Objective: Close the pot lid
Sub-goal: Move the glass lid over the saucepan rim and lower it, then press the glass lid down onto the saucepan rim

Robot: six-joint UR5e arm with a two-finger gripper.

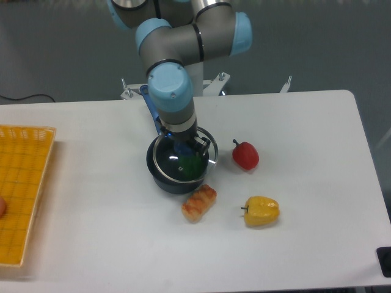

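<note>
The pot (160,176), a small dark saucepan, stands near the table's middle with its blue handle (151,107) pointing away toward the back. Something green (192,166) lies inside it. The pot lid (168,163), a clear glass disc with a metal rim, hangs right over the pot's mouth, nearly lined up with the rim. My gripper (184,147) comes straight down from above and is shut on the lid's blue centre knob, which it mostly hides. Whether the lid touches the pot's rim is not clear.
A red pepper (245,155) lies right of the pot. A yellow pepper (262,210) and an orange-brown food piece (198,203) lie in front of it. A yellow basket (21,189) sits at the table's left edge.
</note>
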